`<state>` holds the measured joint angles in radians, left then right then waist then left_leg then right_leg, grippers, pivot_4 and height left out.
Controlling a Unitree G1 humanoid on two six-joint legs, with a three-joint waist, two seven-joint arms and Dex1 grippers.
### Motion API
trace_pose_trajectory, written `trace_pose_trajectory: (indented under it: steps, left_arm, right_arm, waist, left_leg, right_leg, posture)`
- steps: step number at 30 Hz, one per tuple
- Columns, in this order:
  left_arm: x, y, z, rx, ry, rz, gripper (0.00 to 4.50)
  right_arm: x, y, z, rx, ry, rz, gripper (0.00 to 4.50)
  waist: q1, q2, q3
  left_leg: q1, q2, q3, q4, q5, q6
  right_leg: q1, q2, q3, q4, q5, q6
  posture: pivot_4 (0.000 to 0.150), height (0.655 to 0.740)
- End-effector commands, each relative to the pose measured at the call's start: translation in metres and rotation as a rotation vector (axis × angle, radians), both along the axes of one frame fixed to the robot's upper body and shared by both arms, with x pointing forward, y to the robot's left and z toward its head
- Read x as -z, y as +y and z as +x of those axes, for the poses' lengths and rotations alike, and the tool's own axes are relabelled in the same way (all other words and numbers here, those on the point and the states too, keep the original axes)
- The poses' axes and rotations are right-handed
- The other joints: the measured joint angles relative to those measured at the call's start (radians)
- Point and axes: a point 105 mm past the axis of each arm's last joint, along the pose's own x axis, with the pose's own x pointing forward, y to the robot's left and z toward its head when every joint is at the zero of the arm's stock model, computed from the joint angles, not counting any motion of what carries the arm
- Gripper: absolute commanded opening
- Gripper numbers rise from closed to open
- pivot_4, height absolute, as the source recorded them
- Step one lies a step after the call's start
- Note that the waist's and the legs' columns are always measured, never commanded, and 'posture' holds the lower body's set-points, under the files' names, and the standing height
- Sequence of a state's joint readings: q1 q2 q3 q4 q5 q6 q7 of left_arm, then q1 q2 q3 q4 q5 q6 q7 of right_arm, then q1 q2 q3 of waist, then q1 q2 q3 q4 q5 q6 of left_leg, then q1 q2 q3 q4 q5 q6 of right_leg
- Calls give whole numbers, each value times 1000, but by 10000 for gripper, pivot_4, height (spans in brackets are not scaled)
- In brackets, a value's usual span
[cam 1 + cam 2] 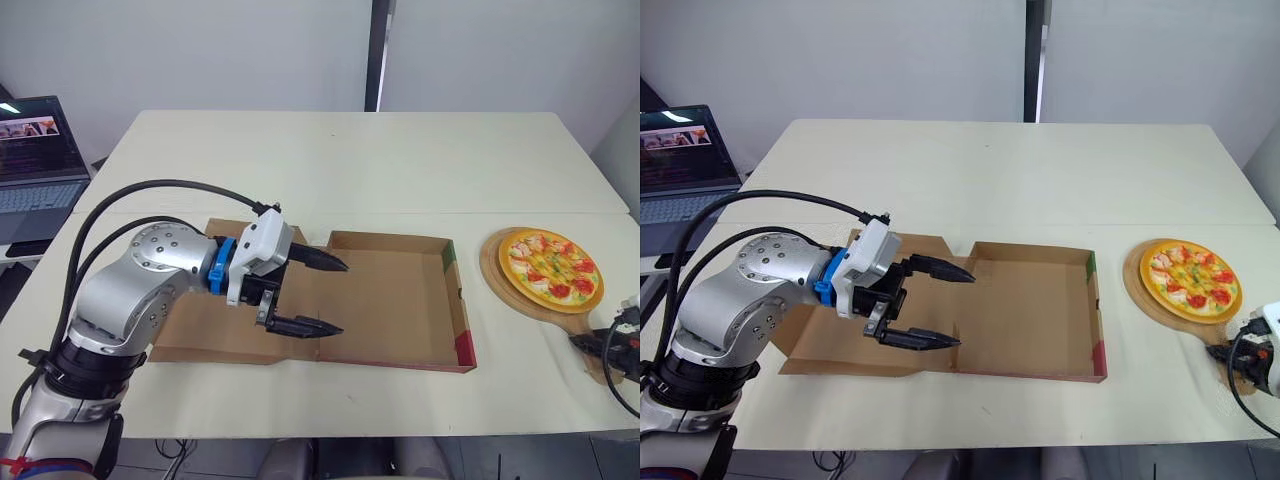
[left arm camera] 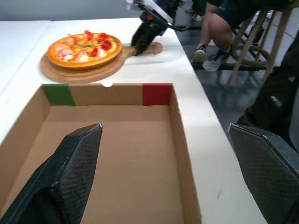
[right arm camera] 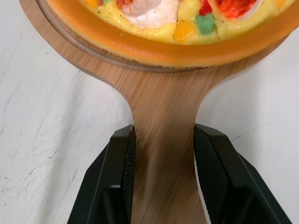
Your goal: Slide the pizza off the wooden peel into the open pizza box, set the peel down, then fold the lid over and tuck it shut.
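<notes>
The pizza [image 1: 551,267] lies on the round wooden peel [image 1: 497,283] at the table's right side. My right gripper [image 3: 163,135] is shut on the peel's handle [image 3: 163,107], one finger pressed to each side, with the peel flat on the table. The open cardboard pizza box [image 1: 390,300] sits in the middle, empty, its lid [image 1: 195,342] folded out flat to the left. My left gripper [image 1: 342,298] hovers open over the box's left part, fingertips pointing toward the pizza and holding nothing.
A laptop [image 1: 35,160] stands on a side table at the far left. Beyond the table's right edge sit a person's legs [image 2: 219,28] and a wooden stool [image 2: 261,42]. The far half of the table [image 1: 350,160] is bare.
</notes>
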<state>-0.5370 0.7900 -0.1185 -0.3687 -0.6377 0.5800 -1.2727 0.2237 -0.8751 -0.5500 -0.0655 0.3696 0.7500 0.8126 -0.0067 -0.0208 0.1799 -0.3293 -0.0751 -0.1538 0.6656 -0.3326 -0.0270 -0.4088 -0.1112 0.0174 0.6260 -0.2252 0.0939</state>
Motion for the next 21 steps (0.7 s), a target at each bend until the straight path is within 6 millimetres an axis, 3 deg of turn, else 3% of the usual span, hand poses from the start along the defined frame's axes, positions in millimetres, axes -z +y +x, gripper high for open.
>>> trace_pose_trajectory:
  steps: [1, 12, 21]
  left_arm:
    - [-7, 7, 4, -40, -42, -13, 45000]
    - [-7, 23, 12, -123, -49, -2, 45000]
    - [-6, 36, 5, -153, -27, 6, 45000]
  right_arm:
    - [-26, -4, 5, 10, -143, -59, 15424]
    - [-87, -11, 5, -15, -321, -199, 15423]
    - [-131, 30, 17, -291, -329, -323, 15423]
  waist:
    - [-1, 1, 0]
    - [3, 12, 3]
    - [-2, 12, 3]
  left_leg:
    - [0, 0, 0, 0, 0, 0]
    - [-1, -1, 1, -1, 0, 0]
    - [-1, 0, 2, -1, 0, 0]
  right_leg:
    - [0, 0, 0, 0, 0, 0]
    - [-2, 0, 1, 0, 0, 0]
    - [-2, 0, 1, 0, 0, 0]
  posture:
    - [1500, 7400]
    - [1500, 7400]
    - [1500, 7400]
